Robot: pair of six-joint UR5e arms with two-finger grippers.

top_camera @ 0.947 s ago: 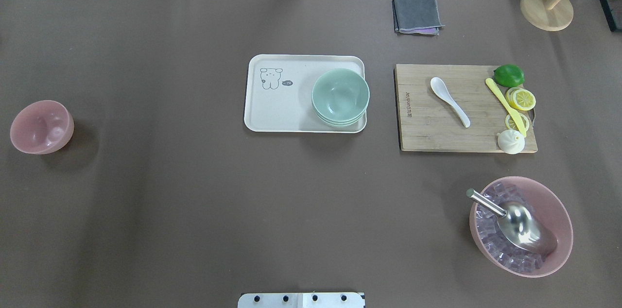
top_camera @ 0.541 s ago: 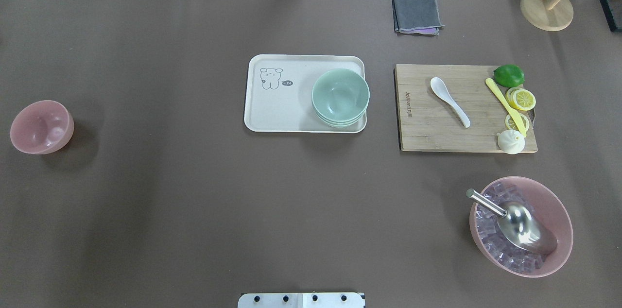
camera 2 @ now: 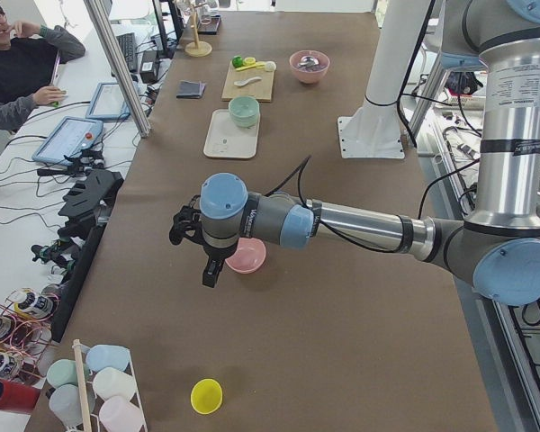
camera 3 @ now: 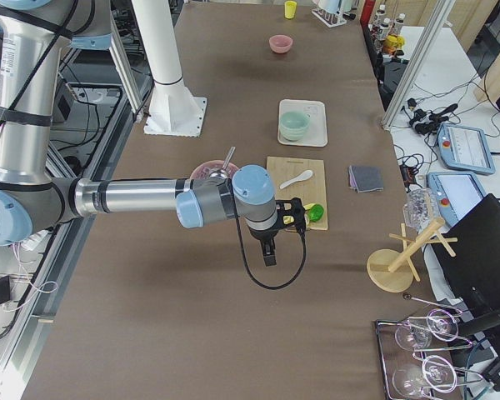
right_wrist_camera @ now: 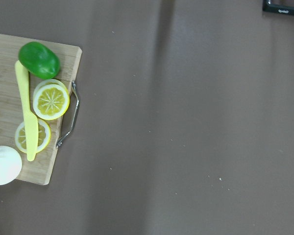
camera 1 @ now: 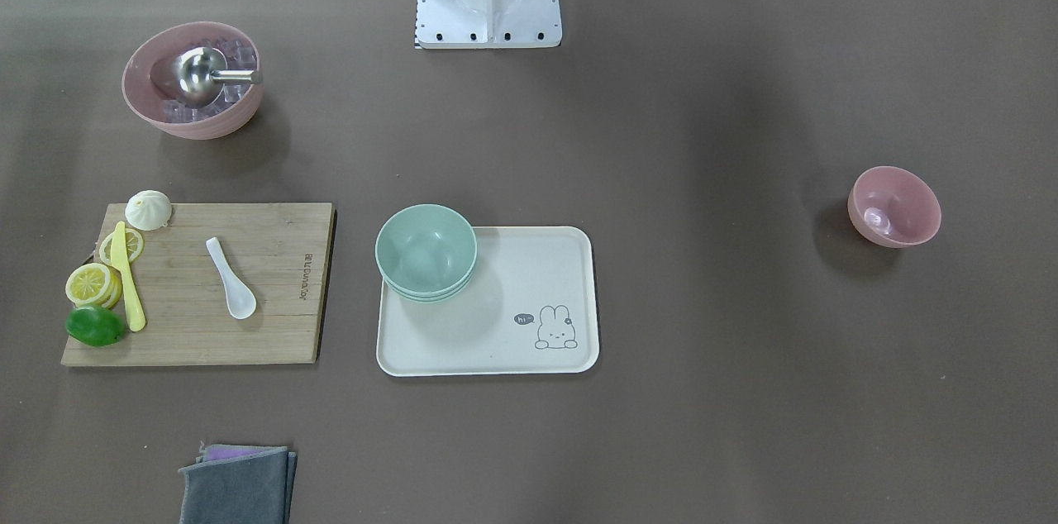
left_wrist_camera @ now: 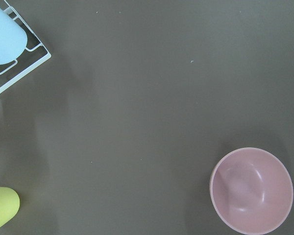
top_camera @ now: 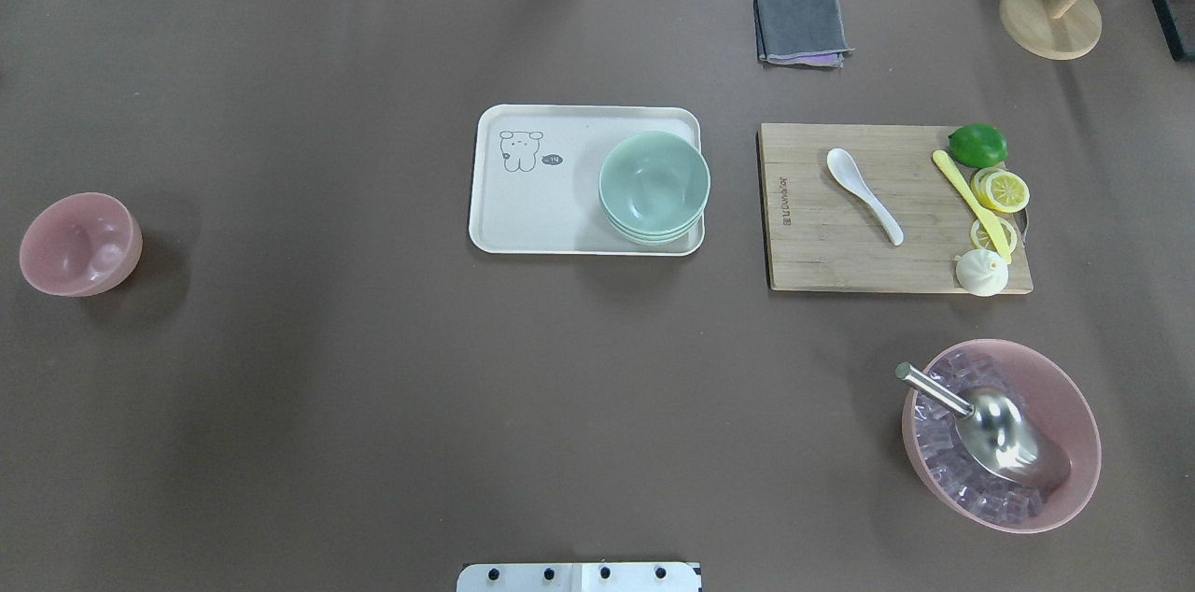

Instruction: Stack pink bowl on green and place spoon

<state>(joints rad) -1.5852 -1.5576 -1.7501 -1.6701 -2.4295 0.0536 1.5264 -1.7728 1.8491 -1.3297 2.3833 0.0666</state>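
The small pink bowl (top_camera: 79, 244) stands empty at the table's far left; it also shows in the left wrist view (left_wrist_camera: 251, 190). A stack of green bowls (top_camera: 653, 186) sits on the right end of a cream tray (top_camera: 532, 200). A white spoon (top_camera: 864, 194) lies on a wooden cutting board (top_camera: 822, 265). My left gripper (camera 2: 211, 274) hangs above the table just beside the pink bowl (camera 2: 247, 256). My right gripper (camera 3: 269, 257) hangs past the board's lemon end. Both show only in the side views, so I cannot tell whether they are open or shut.
A large pink bowl (top_camera: 1001, 433) holds ice cubes and a metal scoop. The board also carries a lime, lemon slices, a yellow knife and a bun. A grey cloth (top_camera: 801, 29) and a wooden stand (top_camera: 1050, 16) lie at the back. A yellow cup (left_wrist_camera: 0, 208) and cup rack (left_wrist_camera: 10, 39) are near the left arm.
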